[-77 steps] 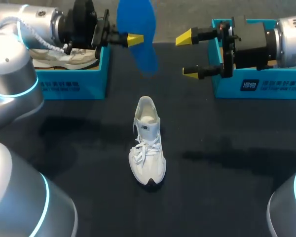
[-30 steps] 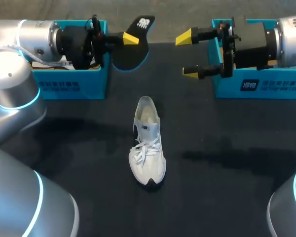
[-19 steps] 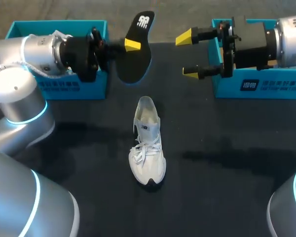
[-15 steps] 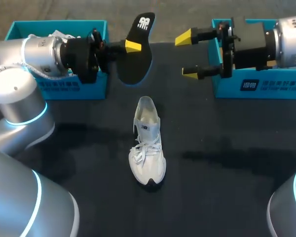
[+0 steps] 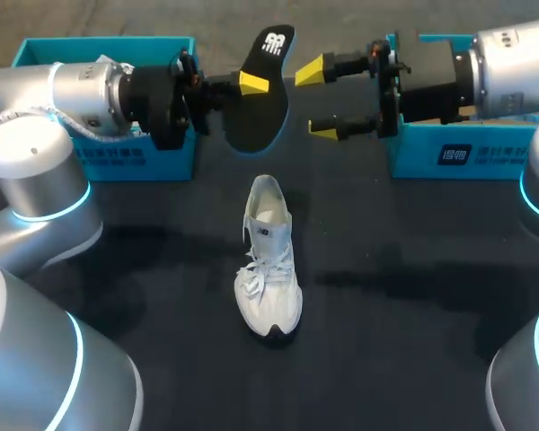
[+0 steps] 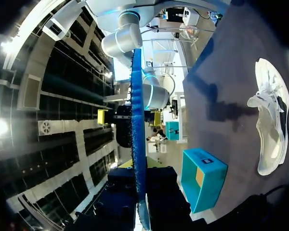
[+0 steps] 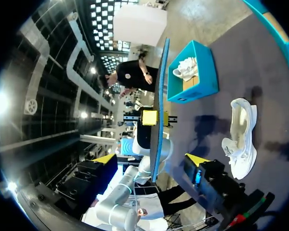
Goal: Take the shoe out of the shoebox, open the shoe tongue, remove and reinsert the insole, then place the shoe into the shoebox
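The left gripper [image 5: 251,85] is pinching the insole [image 5: 262,103] between closed fingers, holding it up over the far middle of the table [image 5: 413,296] (black top towards the head camera, blue edge showing in the left wrist view). The right gripper [image 5: 316,101] is hanging just right of the insole, fingers spread wide and gripping nothing. The shoe [image 5: 269,260] is standing upright mid-table, toe pointing near. The left box [image 5: 117,162], holding a second shoe [image 7: 187,67], is sitting far left and the right box [image 5: 467,153] far right.
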Available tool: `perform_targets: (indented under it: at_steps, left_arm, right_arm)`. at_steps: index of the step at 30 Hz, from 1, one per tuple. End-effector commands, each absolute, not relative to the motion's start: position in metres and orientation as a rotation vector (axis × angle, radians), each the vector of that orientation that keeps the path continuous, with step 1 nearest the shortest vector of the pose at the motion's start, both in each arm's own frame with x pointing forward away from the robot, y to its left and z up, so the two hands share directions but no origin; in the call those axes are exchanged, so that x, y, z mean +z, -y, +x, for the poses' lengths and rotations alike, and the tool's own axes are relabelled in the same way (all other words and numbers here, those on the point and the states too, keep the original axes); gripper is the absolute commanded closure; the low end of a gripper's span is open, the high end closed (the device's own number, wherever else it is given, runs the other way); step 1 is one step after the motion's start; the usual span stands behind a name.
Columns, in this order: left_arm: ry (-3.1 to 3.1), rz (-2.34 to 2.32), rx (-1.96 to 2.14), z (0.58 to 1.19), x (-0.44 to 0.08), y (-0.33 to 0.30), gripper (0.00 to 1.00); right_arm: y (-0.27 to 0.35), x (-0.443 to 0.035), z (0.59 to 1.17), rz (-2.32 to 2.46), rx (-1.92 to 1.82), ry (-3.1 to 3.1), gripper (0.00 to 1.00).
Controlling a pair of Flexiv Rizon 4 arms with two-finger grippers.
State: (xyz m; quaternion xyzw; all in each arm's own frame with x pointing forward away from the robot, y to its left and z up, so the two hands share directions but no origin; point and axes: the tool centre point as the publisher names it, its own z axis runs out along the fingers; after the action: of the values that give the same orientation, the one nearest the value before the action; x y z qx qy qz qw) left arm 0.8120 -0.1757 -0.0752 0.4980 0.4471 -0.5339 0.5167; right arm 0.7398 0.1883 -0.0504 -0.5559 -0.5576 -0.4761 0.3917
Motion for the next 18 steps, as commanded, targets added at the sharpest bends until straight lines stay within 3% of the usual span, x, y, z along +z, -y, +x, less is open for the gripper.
perform_targets:
  at_steps: [1, 2, 3, 5, 18]
  left_arm:
    - [-1.07, 1.204, -1.288, 0.814, -0.074, 0.183, 1.0]
    - [-1.07, 1.206, -1.289, 0.814, -0.074, 0.184, 1.0]
    - [-1.069, 1.205, -1.291, 0.813, -0.074, 0.185, 1.0]
    - [-1.068, 1.205, -1.295, 0.813, -0.074, 0.186, 1.0]
    - [-1.04, 1.198, -1.313, 0.811, -0.07, 0.193, 1.0]
  right_arm:
    - [-0.21, -0.051, 0.754, -1.411, -1.183, 1.432, 0.39]
    - [-0.211, -0.051, 0.755, -1.411, -1.177, 1.433, 0.39]
    - [-0.213, -0.052, 0.755, -1.412, -1.174, 1.433, 0.47]
    - [-0.215, -0.053, 0.756, -1.415, -1.164, 1.432, 0.53]
    - [-0.225, -0.063, 0.757, -1.43, -1.118, 1.423, 0.55]
